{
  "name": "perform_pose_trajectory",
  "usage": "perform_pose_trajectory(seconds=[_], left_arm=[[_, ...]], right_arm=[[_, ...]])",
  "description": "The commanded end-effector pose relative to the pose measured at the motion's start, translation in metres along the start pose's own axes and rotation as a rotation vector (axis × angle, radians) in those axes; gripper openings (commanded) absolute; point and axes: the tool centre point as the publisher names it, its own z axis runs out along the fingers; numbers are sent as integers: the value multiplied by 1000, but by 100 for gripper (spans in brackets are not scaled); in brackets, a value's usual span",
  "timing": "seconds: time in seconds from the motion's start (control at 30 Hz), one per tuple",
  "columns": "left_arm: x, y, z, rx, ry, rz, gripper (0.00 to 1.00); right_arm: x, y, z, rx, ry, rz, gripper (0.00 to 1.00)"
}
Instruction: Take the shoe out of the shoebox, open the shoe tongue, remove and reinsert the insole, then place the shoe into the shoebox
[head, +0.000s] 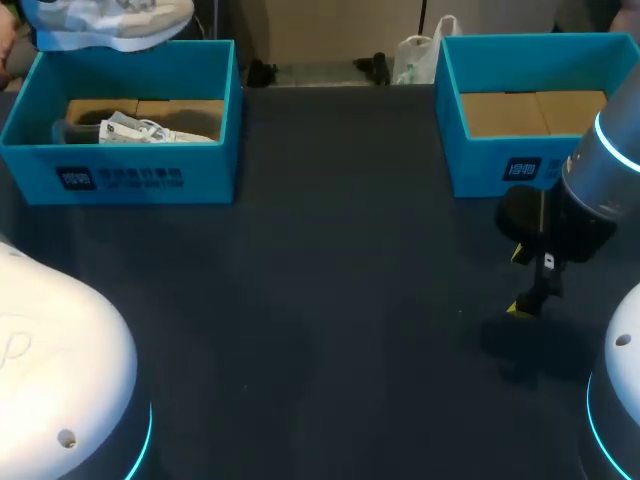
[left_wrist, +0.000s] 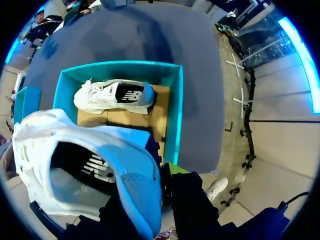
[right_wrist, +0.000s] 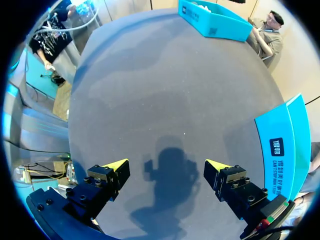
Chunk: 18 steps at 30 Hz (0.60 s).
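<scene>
The left end effector (left_wrist: 161, 186) pinches the heel end of a white shoe (left_wrist: 90, 170) held above the blue shoebox (left_wrist: 172, 115). Its fingers are mostly hidden behind the shoe. A dark insole with a logo shows in the shoe's opening. Inside the shoebox a second shoe (left_wrist: 112, 96) with the same kind of insole lies on brown cardboard. The right end effector (right_wrist: 167, 167) hangs spread over the desk (head: 330, 300), well right of the shoebox and near another box (head: 500, 165). Both boxes carry dark front labels, too small to read.
</scene>
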Motion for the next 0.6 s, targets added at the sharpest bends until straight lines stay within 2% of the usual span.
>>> perform_pose_trajectory(seconds=[0.03,0.13,0.5,0.53,0.6], left_arm=[[-4,0,18,-2,17,9,0],[-4,5,25,12,36,4,0],[-4,5,25,12,36,4,0],[-8,3,28,-18,52,-6,0],[-11,3,37,-12,51,-3,0]], right_arm=[[1,0,0,1,-2,0,100],[1,0,0,1,-2,0,100],[1,0,0,1,-2,0,100],[1,0,0,1,-2,0,100],[1,0,0,1,-2,0,100]])
